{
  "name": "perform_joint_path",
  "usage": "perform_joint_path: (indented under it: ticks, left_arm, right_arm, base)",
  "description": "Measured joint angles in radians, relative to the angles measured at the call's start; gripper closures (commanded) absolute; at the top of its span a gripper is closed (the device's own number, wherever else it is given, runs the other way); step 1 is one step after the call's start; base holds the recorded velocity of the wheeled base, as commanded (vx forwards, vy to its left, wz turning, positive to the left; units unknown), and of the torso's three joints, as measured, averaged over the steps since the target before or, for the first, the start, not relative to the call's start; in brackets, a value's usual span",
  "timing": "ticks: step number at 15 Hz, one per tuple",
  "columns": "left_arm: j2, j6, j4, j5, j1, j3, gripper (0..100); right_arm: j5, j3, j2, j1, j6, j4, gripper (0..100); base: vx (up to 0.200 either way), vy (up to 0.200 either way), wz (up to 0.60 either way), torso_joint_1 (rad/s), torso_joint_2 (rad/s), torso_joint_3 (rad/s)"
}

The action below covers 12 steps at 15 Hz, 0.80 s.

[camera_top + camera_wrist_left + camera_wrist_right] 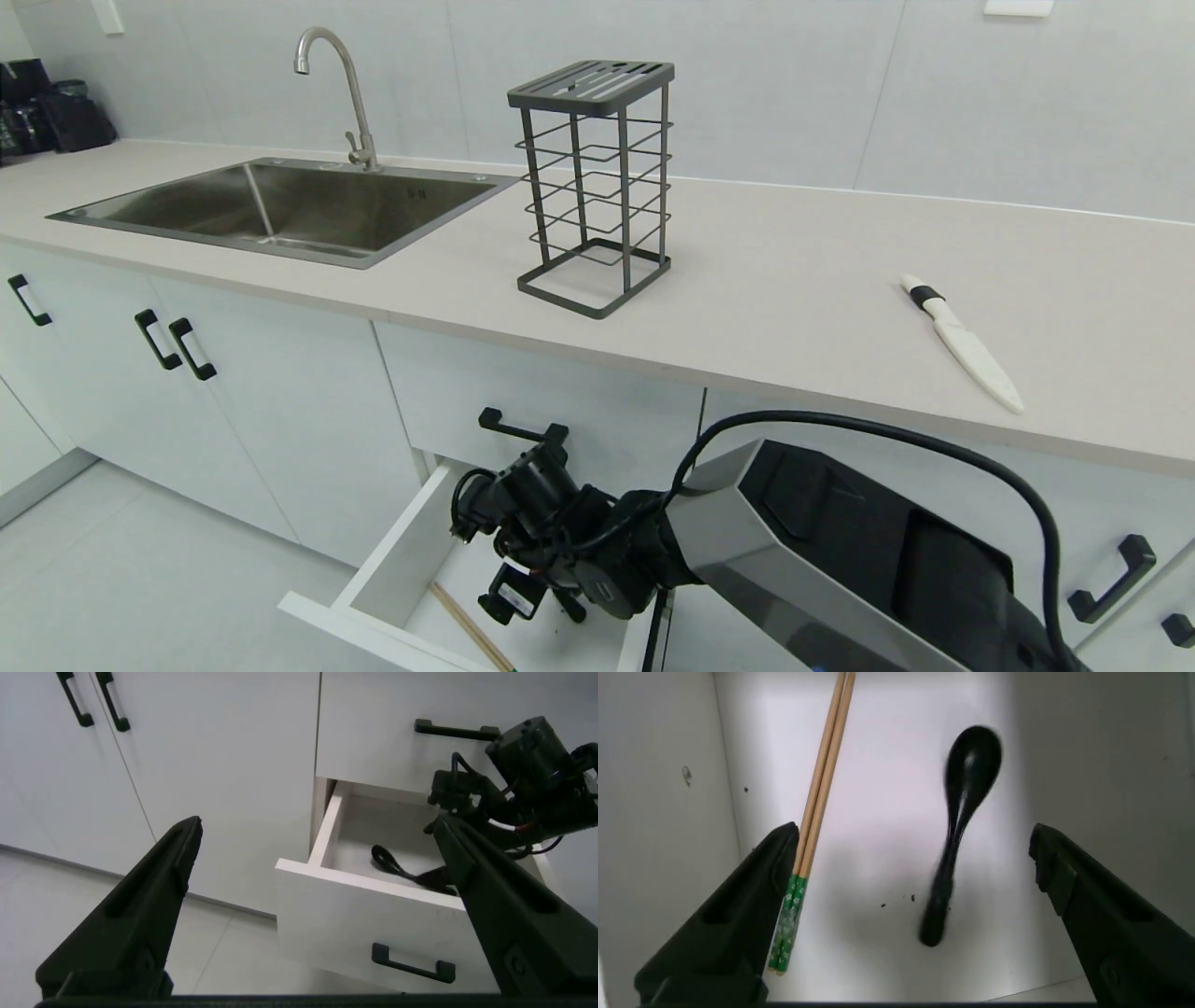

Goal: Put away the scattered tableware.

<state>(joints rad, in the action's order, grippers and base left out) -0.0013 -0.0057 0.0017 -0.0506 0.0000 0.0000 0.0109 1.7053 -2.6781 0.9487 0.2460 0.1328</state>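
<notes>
A white knife (962, 343) lies flat on the right part of the counter (794, 280), well apart from the dark wire rack (597, 187) that stands upright near the middle. To the left of the rack is a steel sink (168, 201) with a curved tap (341, 75) at its far edge.

Below the counter, in front of the rack, a white drawer (401, 551) is pulled open. The right hand (532, 597) hangs over it, pointing down, with its fingers (738, 915) spread wide and nothing between them. On the drawer floor under it lie a pair of wooden chopsticks (817, 812), side by side near the drawer's left wall, and a black spoon (957, 831) to their right, apart from them. The spoon looks blurred, so whether it rests flat cannot be told.

The left hand (316, 826) is held low, out in front of the cabinets to the left of the drawer. Its fingers (140, 905) are also wide apart and empty.
</notes>
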Motion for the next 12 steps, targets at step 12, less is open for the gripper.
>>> perform_joint_path:
  ticks: [12]
  left_arm:
    - [0.000, 0.000, 0.000, 0.000, 0.000, 0.000, 0]
  right_arm:
    - [0.005, -0.328, 0.429, 0.097, 0.007, 0.004, 0]
  base:
    - [0.000, 0.000, 0.00, 0.000, 0.00, 0.000]
